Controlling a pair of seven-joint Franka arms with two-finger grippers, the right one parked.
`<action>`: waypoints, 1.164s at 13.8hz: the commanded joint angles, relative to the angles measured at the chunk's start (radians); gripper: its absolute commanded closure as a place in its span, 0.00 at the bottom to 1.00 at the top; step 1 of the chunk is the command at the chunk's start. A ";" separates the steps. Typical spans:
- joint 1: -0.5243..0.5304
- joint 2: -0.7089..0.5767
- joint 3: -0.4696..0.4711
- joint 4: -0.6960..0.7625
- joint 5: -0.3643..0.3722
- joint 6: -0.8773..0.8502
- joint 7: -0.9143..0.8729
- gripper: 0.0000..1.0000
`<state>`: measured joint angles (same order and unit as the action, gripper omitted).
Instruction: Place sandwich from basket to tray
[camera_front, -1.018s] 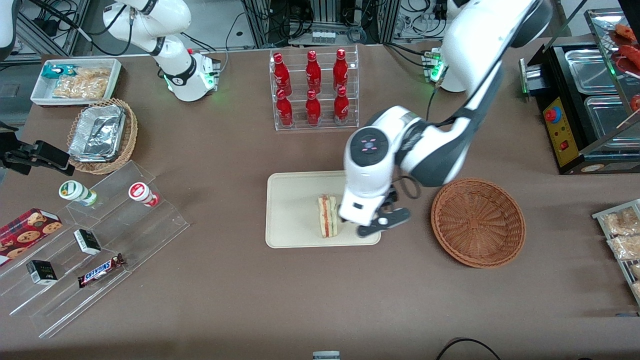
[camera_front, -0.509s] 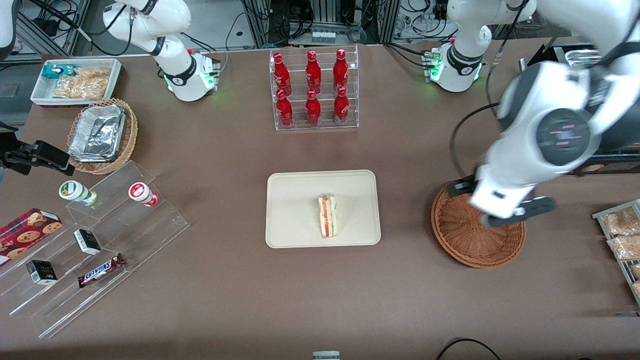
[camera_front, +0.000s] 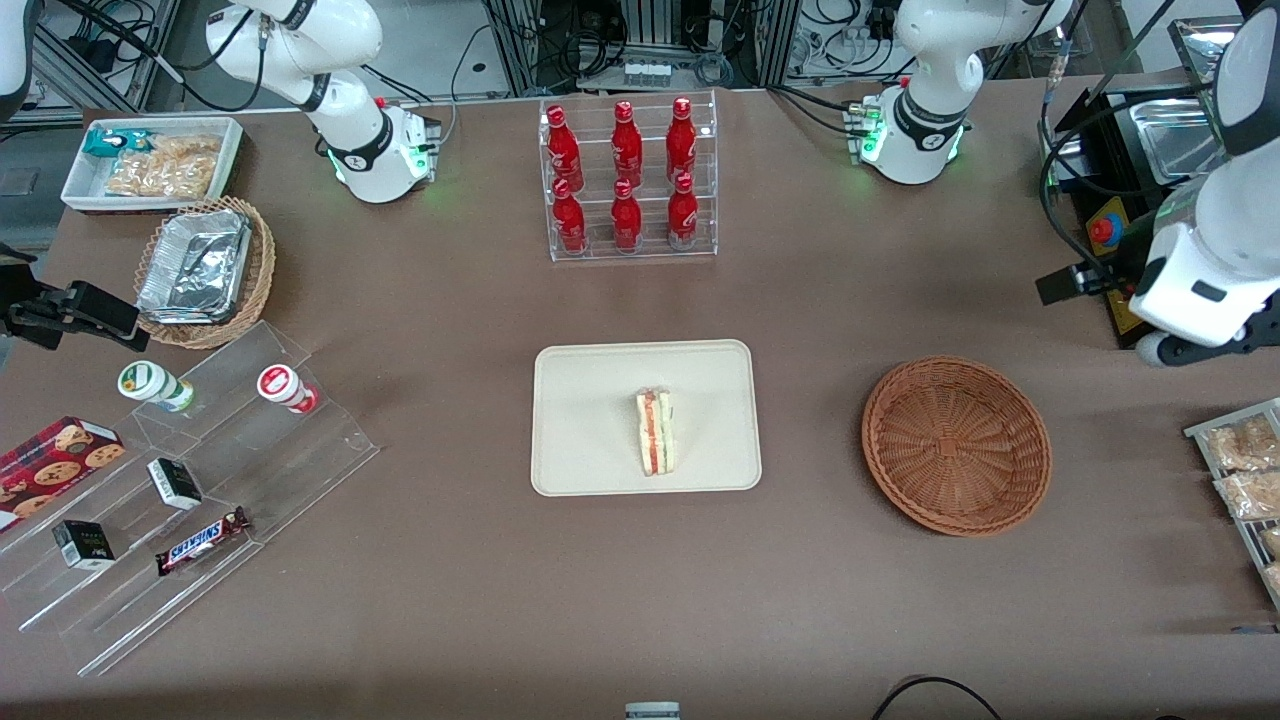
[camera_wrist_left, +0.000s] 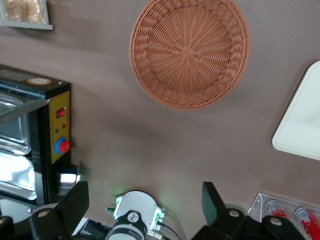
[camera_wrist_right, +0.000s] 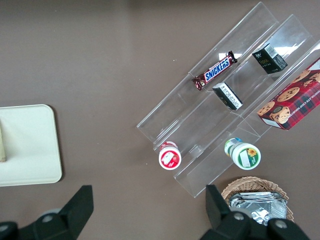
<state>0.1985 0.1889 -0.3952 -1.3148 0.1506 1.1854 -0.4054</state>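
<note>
I see the sandwich (camera_front: 655, 432) lying on the tray (camera_front: 590, 400), a little toward the working arm's end from the tray's middle and close to the edge nearest the front camera, its red and green layers showing along the top. The tray sits in the middle of the bench (camera_front: 480, 580). The basket (camera_front: 956, 445) stands beside the tray, toward the working arm's end, and holds nothing — its woven floor is bare in both the front and left wrist views (camera_wrist_left: 190, 52).

My claw (camera_wrist_left: 145, 200) is up high at the working arm's end of the bench, well apart from the basket and tray, next to the black appliance with the red button (camera_front: 1105, 231). Its fingers (camera_wrist_left: 75, 202) stand wide apart with nothing between them — the wrist camera looks straight down past them at the brown bench, the basket and one corner of the tray (camera_wrist_left: 302, 125).
</note>
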 joint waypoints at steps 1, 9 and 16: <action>0.009 -0.155 -0.002 -0.200 -0.008 0.048 0.014 0.00; 0.019 -0.166 -0.002 -0.236 -0.065 0.131 0.011 0.00; 0.006 -0.154 0.088 -0.207 -0.135 0.154 0.126 0.00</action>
<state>0.2026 0.0318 -0.3687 -1.5354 0.0721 1.3172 -0.3682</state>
